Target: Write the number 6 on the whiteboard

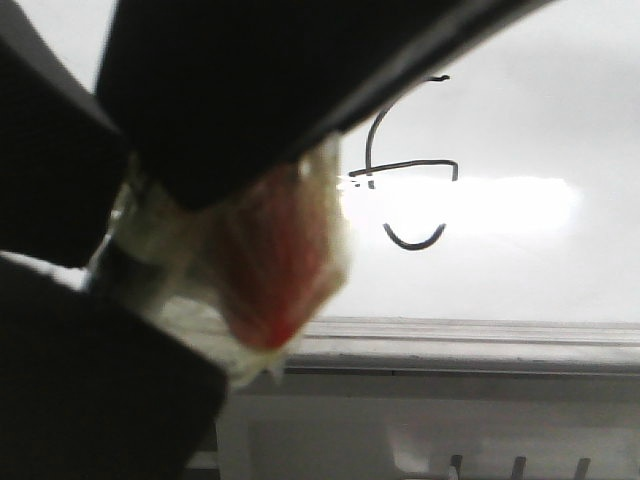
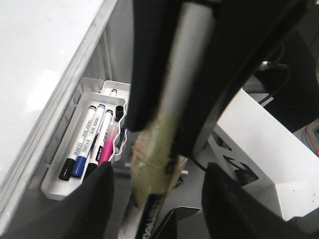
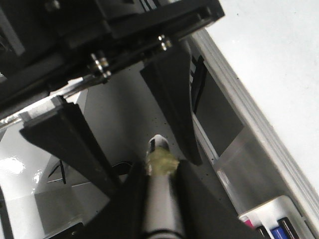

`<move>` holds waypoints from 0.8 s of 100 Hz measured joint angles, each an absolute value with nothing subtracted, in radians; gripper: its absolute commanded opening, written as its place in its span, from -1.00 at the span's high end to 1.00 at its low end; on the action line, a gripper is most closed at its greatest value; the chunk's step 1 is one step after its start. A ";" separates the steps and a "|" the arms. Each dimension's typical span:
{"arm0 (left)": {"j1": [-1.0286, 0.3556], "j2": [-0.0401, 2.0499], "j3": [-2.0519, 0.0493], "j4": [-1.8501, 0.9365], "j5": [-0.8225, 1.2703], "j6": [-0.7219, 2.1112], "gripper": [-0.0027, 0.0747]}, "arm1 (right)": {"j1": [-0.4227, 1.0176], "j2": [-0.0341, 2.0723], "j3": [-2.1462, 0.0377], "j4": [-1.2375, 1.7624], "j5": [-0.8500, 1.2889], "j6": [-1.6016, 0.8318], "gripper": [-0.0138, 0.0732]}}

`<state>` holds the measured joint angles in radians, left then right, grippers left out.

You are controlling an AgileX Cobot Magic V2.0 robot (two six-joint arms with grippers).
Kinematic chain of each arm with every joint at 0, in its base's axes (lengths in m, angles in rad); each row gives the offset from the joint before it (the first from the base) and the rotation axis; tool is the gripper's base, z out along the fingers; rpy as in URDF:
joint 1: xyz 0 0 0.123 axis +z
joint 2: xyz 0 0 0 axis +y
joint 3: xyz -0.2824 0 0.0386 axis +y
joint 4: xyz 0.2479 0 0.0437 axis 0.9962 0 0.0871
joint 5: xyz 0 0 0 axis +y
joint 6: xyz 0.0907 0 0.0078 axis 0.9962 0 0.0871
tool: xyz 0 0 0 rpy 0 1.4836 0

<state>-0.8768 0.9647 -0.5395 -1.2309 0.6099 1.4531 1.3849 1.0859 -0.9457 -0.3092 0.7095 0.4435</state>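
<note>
The number 6 (image 1: 405, 165) is drawn in thin black line on the whiteboard (image 1: 530, 100), and glare washes out part of its loop. My right gripper (image 3: 159, 172) is shut on a grey marker (image 3: 158, 199) with yellowish tape round its end. The same marker (image 2: 159, 149) runs between my left gripper's (image 2: 157, 204) two fingers, which stand wide apart and do not touch it. In the front view the taped marker (image 1: 250, 260) and black fingers sit close to the camera and hide the left of the board.
A grey metal rail (image 1: 480, 345) runs along the board's lower edge. A white tray (image 2: 55, 184) beside the board holds several markers: black, blue and pink. A white box (image 2: 259, 149) stands on the other side of the grippers.
</note>
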 measured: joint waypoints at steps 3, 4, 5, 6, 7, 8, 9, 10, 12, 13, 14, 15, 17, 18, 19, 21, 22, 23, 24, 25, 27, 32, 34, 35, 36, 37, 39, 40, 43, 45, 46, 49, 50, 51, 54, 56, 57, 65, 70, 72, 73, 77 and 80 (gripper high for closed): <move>-0.877 0.970 -0.539 -1.243 0.608 1.454 0.14 | 1.385 1.086 -0.946 -0.309 0.709 0.443 0.79; -0.877 0.969 -0.539 -1.246 0.608 1.456 0.17 | 1.385 1.086 -0.946 -0.309 0.709 0.443 0.79; -0.877 0.971 -0.539 -1.251 0.606 1.456 0.18 | 1.385 1.086 -0.946 -0.309 0.709 0.443 0.79; -0.877 0.971 -0.539 -1.254 0.605 1.456 0.21 | 1.385 1.086 -0.946 -0.309 0.709 0.443 0.79; -0.877 0.971 -0.539 -1.256 0.605 1.456 0.23 | 1.385 1.086 -0.946 -0.309 0.709 0.443 0.79; -0.877 0.972 -0.539 -1.259 0.604 1.456 0.24 | 1.385 1.086 -0.946 -0.309 0.709 0.443 0.79; -0.877 0.972 -0.539 -1.264 0.603 1.456 0.28 | 1.385 1.086 -0.946 -0.309 0.709 0.443 0.79; -0.877 0.972 -0.539 -1.264 0.603 1.456 0.29 | 1.385 1.086 -0.946 -0.309 0.709 0.443 0.79; -0.877 0.972 -0.539 -1.269 0.602 1.456 0.35 | 1.385 1.086 -0.946 -0.309 0.709 0.443 0.79; -0.877 0.972 -0.539 -1.269 0.602 1.456 0.38 | 1.385 1.086 -0.946 -0.309 0.709 0.443 0.79; -0.877 0.972 -0.541 -1.272 0.602 1.456 0.40 | 1.385 1.086 -0.946 -0.309 0.709 0.443 0.79; -0.877 0.972 -0.541 -1.271 0.601 1.456 0.42 | 1.385 1.086 -0.946 -0.309 0.709 0.443 0.79; -0.877 0.972 -0.541 -1.274 0.601 1.456 0.48 | 1.385 1.086 -0.946 -0.309 0.711 0.443 0.79; -0.877 0.972 -0.541 -1.274 0.601 1.456 0.52 | 1.385 1.086 -0.946 -0.309 0.711 0.443 0.79; -0.877 0.972 -0.541 -1.274 0.601 1.456 0.53 | 1.385 1.086 -0.946 -0.309 0.711 0.443 0.79; -0.877 0.972 -0.541 -1.275 0.601 1.458 0.59 | 1.385 1.086 -0.946 -0.309 0.716 0.443 0.79; -0.877 0.972 -0.541 -1.275 0.601 1.457 0.61 | 1.385 1.086 -0.946 -0.309 0.716 0.443 0.79; -0.877 0.972 -0.541 -1.275 0.601 1.459 0.67 | 1.385 1.086 -0.946 -0.309 0.716 0.443 0.79; -0.877 0.972 -0.541 -1.275 0.601 1.459 0.67 | 1.385 1.086 -0.946 -0.309 0.718 0.441 0.79; -0.877 0.972 -0.541 -1.275 0.601 1.461 0.71 | 1.385 1.086 -0.946 -0.309 0.718 0.441 0.79; -0.877 0.973 -0.541 -1.275 0.601 1.463 0.77 | 1.385 1.086 -0.946 -0.309 0.718 0.439 0.79; -0.877 0.973 -0.541 -1.271 0.605 1.470 0.91 | 1.387 1.086 -0.946 -0.304 0.724 0.437 0.79; -0.877 0.973 -0.541 -1.265 0.608 1.478 0.97 | 1.387 1.086 -0.946 -0.303 0.724 0.437 0.79; -0.877 0.973 -0.541 -1.263 0.608 1.483 0.98 | 1.387 1.086 -0.946 -0.300 0.724 0.437 0.79; -0.877 0.973 -0.541 -1.261 0.608 1.485 0.98 | 1.387 1.086 -0.946 -0.300 0.724 0.437 0.79; -0.877 0.973 -0.541 -1.258 0.610 1.488 0.98 | 1.387 1.086 -0.946 -0.296 0.724 0.437 0.79; -0.877 0.973 -0.541 -1.256 0.612 1.494 0.98 | 1.387 1.086 -0.946 -0.293 0.724 0.437 0.79; -0.877 0.973 -0.541 -1.256 0.612 1.496 0.98 | 1.387 1.086 -0.946 -0.293 0.724 0.437 0.79; -0.877 0.973 -0.541 -1.254 0.614 1.500 0.98 | 1.387 1.086 -0.946 -0.291 0.724 0.437 0.78; -0.877 0.973 -0.541 -1.254 0.614 1.503 0.98 | 1.387 1.086 -0.946 -0.289 0.724 0.437 0.77; -0.877 0.973 -0.541 -1.254 0.614 1.503 0.98 | 1.387 1.086 -0.946 -0.289 0.724 0.437 0.77; -0.877 0.973 -0.541 -1.254 0.614 1.506 0.98 | 1.387 1.086 -0.946 -0.289 0.724 0.437 0.73; -0.877 0.973 -0.541 -1.254 0.614 1.505 0.98 | 1.387 1.086 -0.946 -0.287 0.724 0.437 0.72; -0.877 0.973 -0.541 -1.254 0.616 1.505 0.98 | 1.387 1.086 -0.946 -0.287 0.724 0.437 0.70; -0.877 0.973 -0.541 -1.254 0.616 1.507 0.98 | 1.387 1.086 -0.946 -0.287 0.724 0.437 0.61; -0.877 0.973 -0.541 -1.254 0.616 1.507 0.98 | 1.387 1.086 -0.946 -0.287 0.724 0.437 0.53; -0.877 0.973 -0.541 -1.254 0.616 1.507 0.98 | 1.387 1.086 -0.946 -0.287 0.724 0.437 0.50; -0.877 0.973 -0.541 -1.258 0.616 1.507 0.98 | 1.387 1.086 -0.946 -0.299 0.724 0.437 0.03; -0.877 0.973 -0.541 -1.266 0.616 1.492 0.98 | 1.387 1.086 -0.946 -0.322 0.728 0.437 -0.25; -0.877 0.973 -0.541 -1.269 0.613 1.488 0.98 | 1.387 1.086 -0.948 -0.333 0.729 0.437 -0.33; -0.877 0.973 -0.541 -1.272 0.613 1.486 0.98 | 1.387 1.086 -0.950 -0.337 0.729 0.437 -0.39; -0.877 0.973 -0.541 -1.277 0.608 1.481 0.98 | 1.387 1.084 -0.956 -0.359 0.730 0.437 -0.53; -0.877 0.973 -0.541 -1.284 0.606 1.479 0.98 | 1.387 1.078 -0.964 -0.373 0.730 0.437 -0.58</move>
<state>-0.8768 0.9733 -0.5411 -1.2837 0.6055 1.4789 1.3866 1.0780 -0.9641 -0.3733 0.7305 0.4371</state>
